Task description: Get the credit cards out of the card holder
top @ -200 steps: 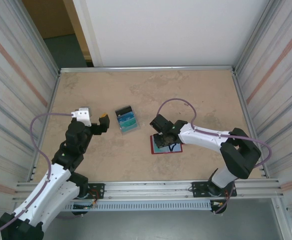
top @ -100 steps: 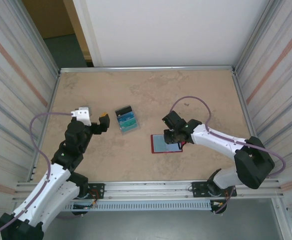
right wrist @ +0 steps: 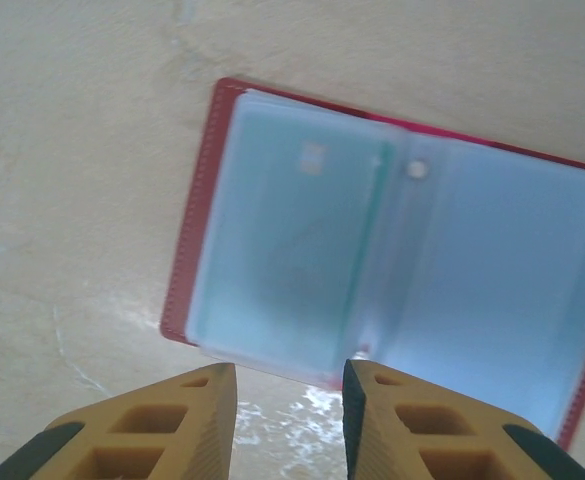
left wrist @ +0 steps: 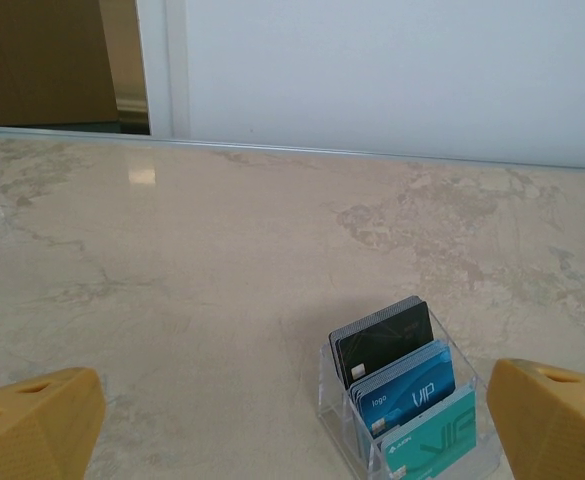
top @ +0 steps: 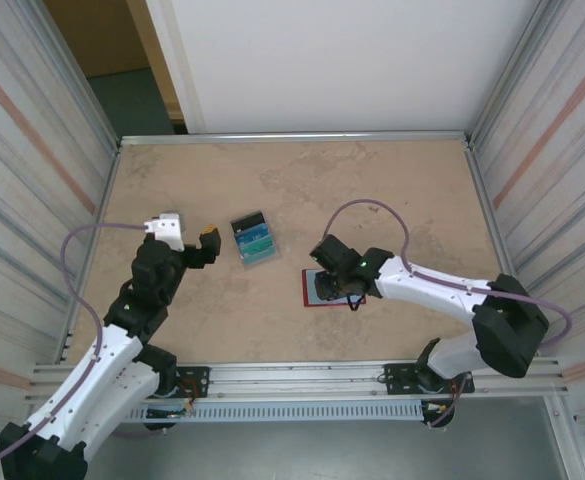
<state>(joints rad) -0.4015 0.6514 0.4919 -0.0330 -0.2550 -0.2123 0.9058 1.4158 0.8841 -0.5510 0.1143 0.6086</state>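
Dark-red card holder [right wrist: 302, 260] lay open on the table [top: 272, 180], partly hidden under the right gripper [right wrist: 285, 375], its jaws slightly parted and empty. Further left, a clear card rack [top: 253, 240] faced the left gripper [left wrist: 294, 400], spread wide.

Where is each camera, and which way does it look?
Top external: above and behind the arms, looking down at the table; both arms, left gripper and right gripper show.
Left wrist: on the left arm, facing the far wall; yellow fingertips show.
Right wrist: on the right arm, looking down at the open card holder; fingers show.
Shared: top and left wrist both see the card rack.
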